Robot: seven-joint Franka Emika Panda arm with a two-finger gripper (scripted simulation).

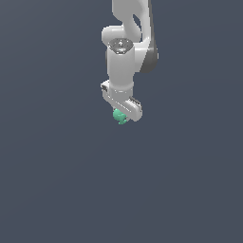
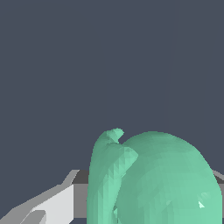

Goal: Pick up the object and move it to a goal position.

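Observation:
The object is a small teal-green lumpy thing that peeks out from under the white hand of my gripper in the exterior view. The hand covers most of it there. In the wrist view the object looms large and close, with a curled tip pointing away from the camera. A light grey finger presses in on one side, and a sliver of the other finger shows at the opposite side. The gripper is shut on the object.
A plain dark grey-blue surface fills both views. The white arm reaches in from the top of the exterior view. No other objects or markers show.

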